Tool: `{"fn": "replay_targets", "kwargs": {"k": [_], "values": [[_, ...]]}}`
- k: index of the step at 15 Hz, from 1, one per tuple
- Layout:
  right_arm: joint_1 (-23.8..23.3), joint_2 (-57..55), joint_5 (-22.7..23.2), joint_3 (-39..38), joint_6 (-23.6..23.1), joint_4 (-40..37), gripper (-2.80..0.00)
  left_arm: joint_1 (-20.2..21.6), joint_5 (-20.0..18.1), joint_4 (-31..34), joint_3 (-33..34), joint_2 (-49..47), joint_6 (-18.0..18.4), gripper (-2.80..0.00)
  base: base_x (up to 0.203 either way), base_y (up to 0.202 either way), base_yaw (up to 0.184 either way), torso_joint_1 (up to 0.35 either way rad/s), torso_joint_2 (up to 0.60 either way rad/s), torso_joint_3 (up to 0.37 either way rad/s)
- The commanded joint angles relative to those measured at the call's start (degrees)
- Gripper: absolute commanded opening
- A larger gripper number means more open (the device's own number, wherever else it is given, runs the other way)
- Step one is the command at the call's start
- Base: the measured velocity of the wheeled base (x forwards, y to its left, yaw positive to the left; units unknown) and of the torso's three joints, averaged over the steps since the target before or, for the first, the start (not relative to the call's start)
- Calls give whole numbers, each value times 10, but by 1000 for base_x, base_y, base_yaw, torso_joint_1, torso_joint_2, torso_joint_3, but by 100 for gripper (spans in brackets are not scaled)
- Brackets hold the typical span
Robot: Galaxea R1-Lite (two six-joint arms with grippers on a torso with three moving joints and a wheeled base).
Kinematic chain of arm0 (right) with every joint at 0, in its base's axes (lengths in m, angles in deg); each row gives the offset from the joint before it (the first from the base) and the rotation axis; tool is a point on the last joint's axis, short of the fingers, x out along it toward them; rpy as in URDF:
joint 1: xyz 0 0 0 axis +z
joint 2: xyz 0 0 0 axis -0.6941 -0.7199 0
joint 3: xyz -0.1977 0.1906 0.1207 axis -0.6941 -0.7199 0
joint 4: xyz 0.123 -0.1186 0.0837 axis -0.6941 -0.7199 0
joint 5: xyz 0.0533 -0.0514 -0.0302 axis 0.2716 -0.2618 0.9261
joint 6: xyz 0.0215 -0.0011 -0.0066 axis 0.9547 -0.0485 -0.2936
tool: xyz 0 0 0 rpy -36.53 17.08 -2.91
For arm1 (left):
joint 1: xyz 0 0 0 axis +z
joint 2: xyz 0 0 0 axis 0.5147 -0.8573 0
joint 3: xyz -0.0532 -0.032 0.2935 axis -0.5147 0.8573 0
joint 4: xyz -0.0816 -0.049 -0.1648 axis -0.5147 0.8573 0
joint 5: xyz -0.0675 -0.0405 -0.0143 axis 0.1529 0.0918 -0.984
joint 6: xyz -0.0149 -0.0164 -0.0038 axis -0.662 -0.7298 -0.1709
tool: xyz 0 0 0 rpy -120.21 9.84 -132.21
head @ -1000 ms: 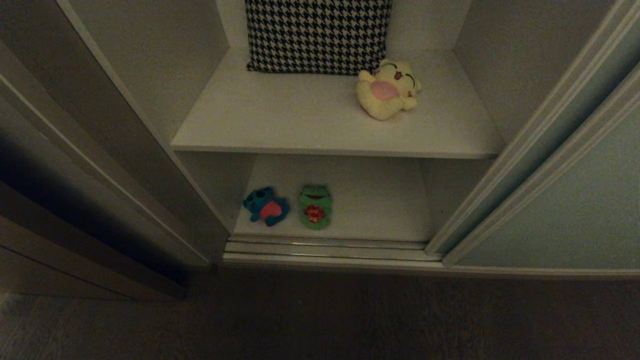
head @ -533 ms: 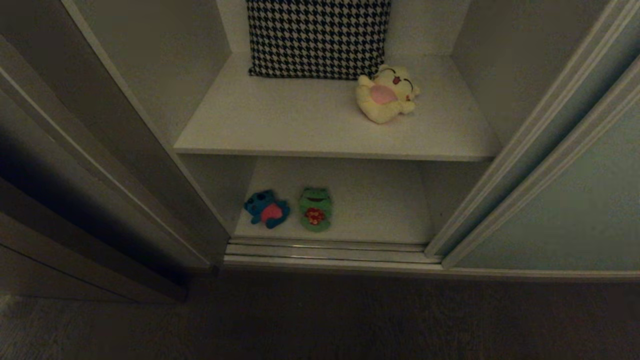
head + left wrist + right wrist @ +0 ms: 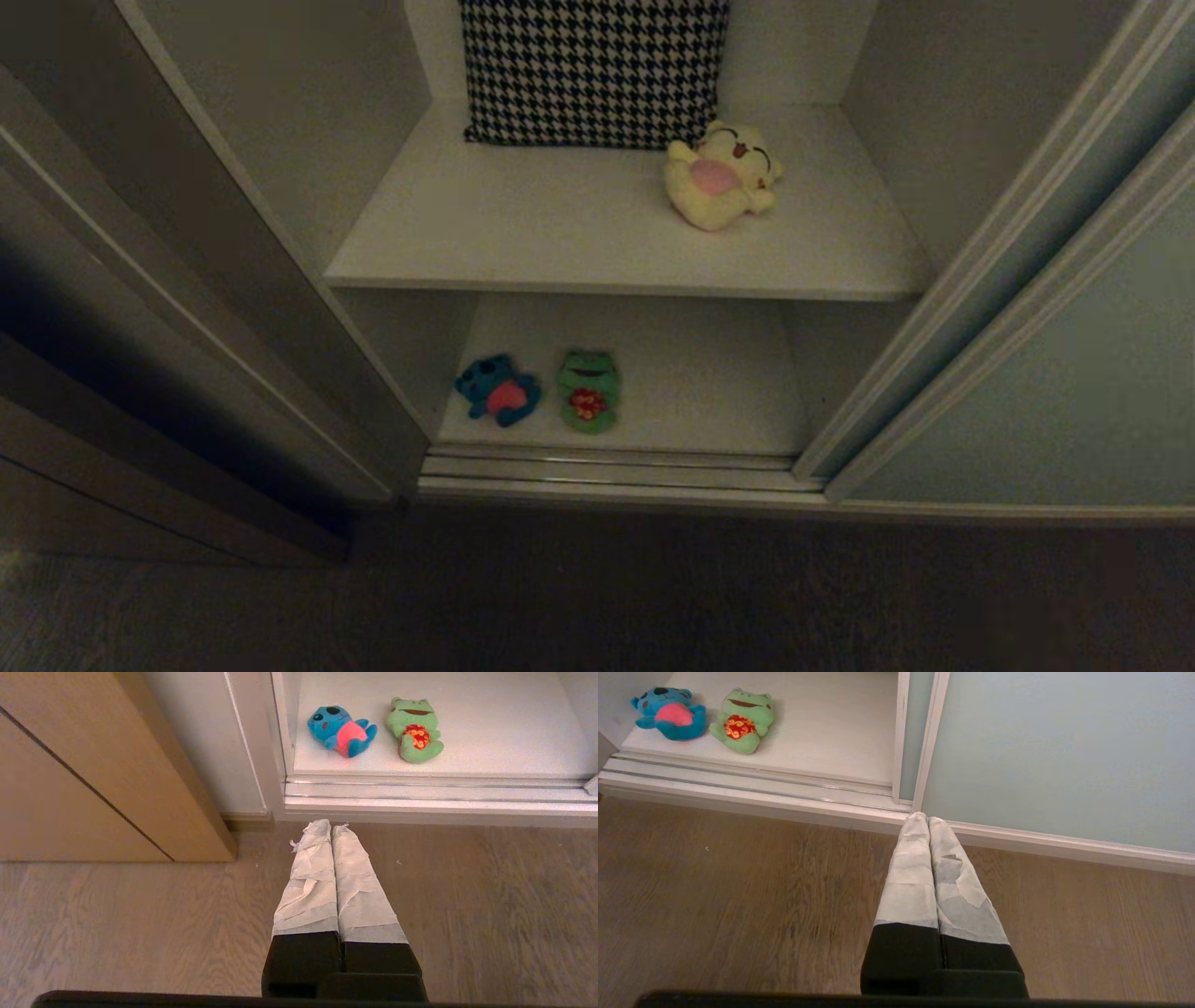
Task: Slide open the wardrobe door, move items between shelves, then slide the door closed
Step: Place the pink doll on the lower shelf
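The pale grey-green sliding wardrobe door [image 3: 1074, 392] [image 3: 1064, 751] stands slid aside to the right, leaving the shelves exposed. A yellow plush with a pink belly [image 3: 721, 175] lies on the upper white shelf [image 3: 560, 233]. A blue plush [image 3: 498, 388] [image 3: 339, 730] [image 3: 668, 713] and a green frog [image 3: 588, 389] [image 3: 415, 729] [image 3: 743, 719] lie side by side on the lower shelf [image 3: 709, 392]. My left gripper [image 3: 331, 828] hangs shut and empty over the floor before the rails. Before the door's edge, my right gripper [image 3: 926, 820] is likewise shut and empty. Neither arm shows in the head view.
A black-and-white houndstooth cloth [image 3: 593, 70] leans at the back of the upper shelf. Silver floor rails [image 3: 616, 467] run along the wardrobe's threshold. A brown wooden frame [image 3: 93, 779] stands to the left of the opening. Wood floor [image 3: 597, 597] lies in front.
The whole head view has shifted slightly, so the shelves sit a little lower in the picture. The toys, the door and both grippers have kept still.
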Motion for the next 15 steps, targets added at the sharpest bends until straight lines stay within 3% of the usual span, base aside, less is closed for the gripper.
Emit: {"fn": "replay_targets", "kwargs": {"k": [1,4,15], "values": [[0,0,0,0,0,1,-280,0,1,-1,0,-1,-1,-280,0,0,0,0,0,0],[0,0,0,0,-1,0,-280,0,0,-1,0,-1,-2,-280,-1,61,-6,2,-1,4],[0,0,0,0,0,1,-280,0,3,-1,0,-1,-5,-280,0,193,-1,3,1,2]]}}
